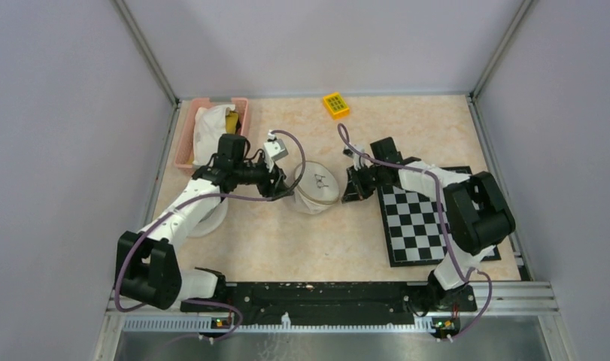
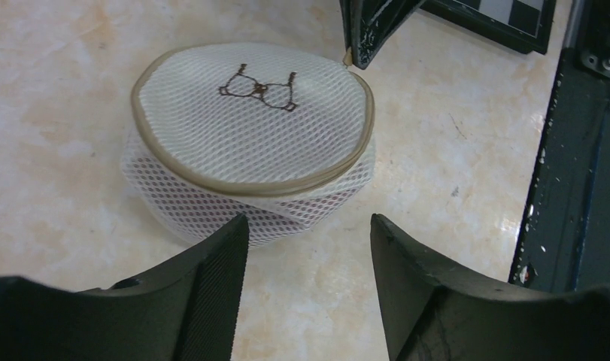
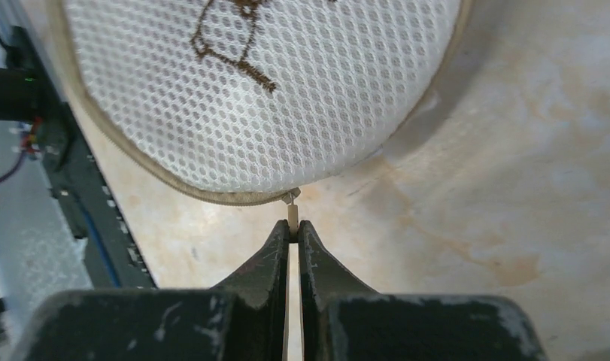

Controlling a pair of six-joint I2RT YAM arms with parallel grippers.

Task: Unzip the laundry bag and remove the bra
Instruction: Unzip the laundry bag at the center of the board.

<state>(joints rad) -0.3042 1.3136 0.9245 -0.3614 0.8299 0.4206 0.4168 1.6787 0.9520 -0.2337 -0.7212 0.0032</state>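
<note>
A round white mesh laundry bag (image 1: 317,191) with a tan zipper rim and a stitched bra emblem lies mid-table; it also shows in the left wrist view (image 2: 250,135) and the right wrist view (image 3: 264,83). The bag looks zipped; the bra is hidden inside. My right gripper (image 1: 350,188) is at the bag's right edge, shut on the small zipper pull (image 3: 292,213), as the right wrist view shows (image 3: 293,228). My left gripper (image 1: 285,186) is open and empty just left of the bag, its jaws wide apart in the left wrist view (image 2: 309,226).
A pink basket (image 1: 183,143) with white cloth stands at the back left. A yellow block (image 1: 335,104) lies at the back. A black-and-white checkerboard (image 1: 422,218) lies at the right under the right arm. A white bowl (image 1: 211,218) sits under the left arm.
</note>
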